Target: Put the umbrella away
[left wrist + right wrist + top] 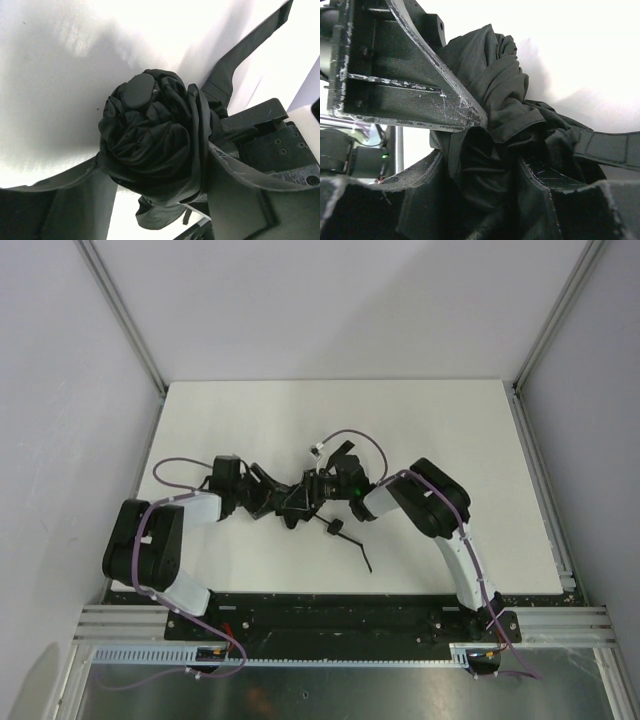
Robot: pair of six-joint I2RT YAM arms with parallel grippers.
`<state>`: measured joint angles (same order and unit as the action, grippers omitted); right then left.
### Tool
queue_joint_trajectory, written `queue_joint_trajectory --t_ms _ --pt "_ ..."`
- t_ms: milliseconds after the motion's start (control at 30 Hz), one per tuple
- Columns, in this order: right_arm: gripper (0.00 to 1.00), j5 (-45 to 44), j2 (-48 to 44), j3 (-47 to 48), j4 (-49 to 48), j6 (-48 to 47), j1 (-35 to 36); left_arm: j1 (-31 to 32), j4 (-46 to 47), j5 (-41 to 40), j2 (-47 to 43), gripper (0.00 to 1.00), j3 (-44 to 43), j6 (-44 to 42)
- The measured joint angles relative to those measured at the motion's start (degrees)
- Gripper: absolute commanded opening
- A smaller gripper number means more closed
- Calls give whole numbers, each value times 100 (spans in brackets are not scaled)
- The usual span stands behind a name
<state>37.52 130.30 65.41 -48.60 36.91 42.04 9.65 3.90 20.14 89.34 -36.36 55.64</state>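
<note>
While both my arms reach inward over the white worktop (250, 420), the black compact folding umbrella (290, 500) with crumpled matte fabric lies bunched between my pincers. My left pincer (152, 155), spread wide, clasps its rolled canopy end on both sides; my right pincer (480, 170), half closed, pinches fabric opposite.

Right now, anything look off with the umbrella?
Yes. The umbrella is not neatly folded. Its canopy is a crumpled, bunched wad, and the closure strap sticks out loose to one side instead of wrapping around the bundle.
</note>
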Motion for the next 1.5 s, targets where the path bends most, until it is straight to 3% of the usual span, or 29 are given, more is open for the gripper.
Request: queue_joint_trajectory --t_ms 133,200,267,567,700,800,1067,1233,1300,1500 --pt "0 374 61 13 -101 289 -138 79 146 46 118 36 17 173" --pt "0 470 50 50 26 317 -166 92 251 59 131 15 35 302" --pt "3 522 -4 90 256 308 -179 92 348 76 127 4 46 437" --pt "75 -103 -787 481 2837 -695 4 127 494 234 94 0 205 494" --pt "93 -933 -1344 778 4286 -1502 262 136 490 225 87 0 234 498" --pt "99 -1864 -1759 968 5086 -2194 531 136 450 208 50 0 254 498" --pt "99 -3781 -2033 1204 5451 -3757 1305 138 295 164 -24 0 260 498" --pt "89 -4616 -1617 1340 5359 -4356 1779 138 208 153 -26 0 221 503" --pt "79 -4959 -1344 1344 5316 -4463 1947 138 162 149 -28 0 203 501" --pt "19 -5840 -920 1368 4837 -4389 2074 136 13 70 -35 0 142 538"
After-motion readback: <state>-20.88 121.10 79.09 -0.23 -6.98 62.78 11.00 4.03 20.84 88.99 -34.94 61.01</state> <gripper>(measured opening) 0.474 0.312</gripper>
